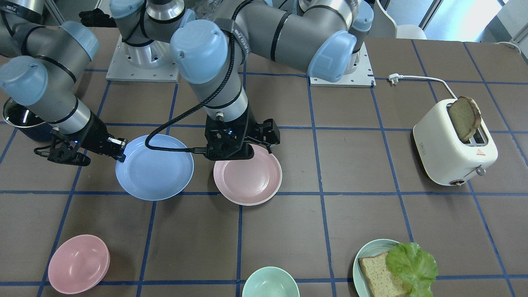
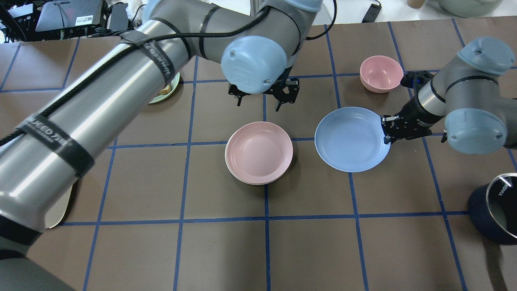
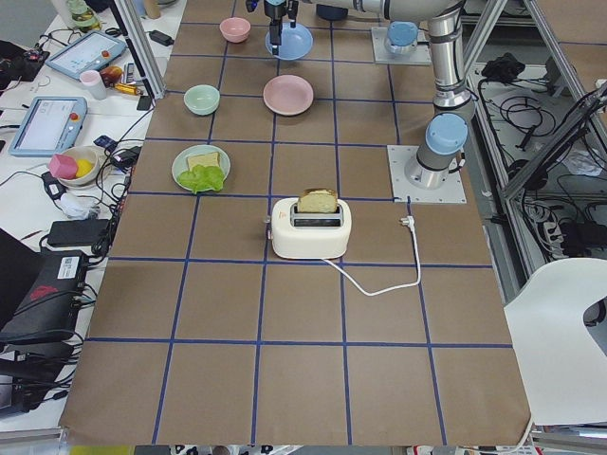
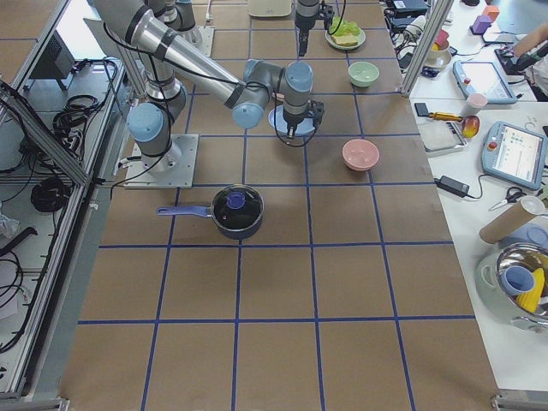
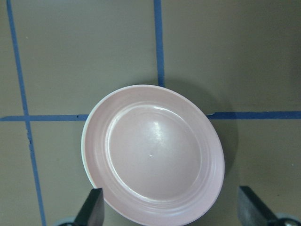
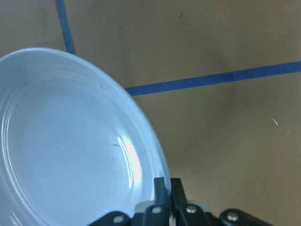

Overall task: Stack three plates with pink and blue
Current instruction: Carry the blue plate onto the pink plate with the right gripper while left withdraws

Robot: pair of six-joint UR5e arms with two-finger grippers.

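The pale pink plate (image 2: 259,152) lies on the cream-white plate (image 2: 227,162), of which only a thin rim shows. The left wrist view shows the same pair, pink plate (image 5: 155,155) over a white rim (image 5: 86,147). My left gripper (image 2: 258,104) hovers open and empty over the far edge of this stack, fingertips (image 5: 94,207) wide apart. The light blue plate (image 2: 349,138) is beside the stack, apart from it. My right gripper (image 2: 385,130) is shut on its rim, seen pinching it in the right wrist view (image 6: 164,186).
A pink bowl (image 2: 381,73) stands just beyond the right gripper. A mint bowl (image 1: 270,282), a teal plate with bread and lettuce (image 1: 371,258) and a white toaster (image 1: 453,152) stand on the operators' side and the robot's left. A dark pot (image 2: 497,212) is at the right.
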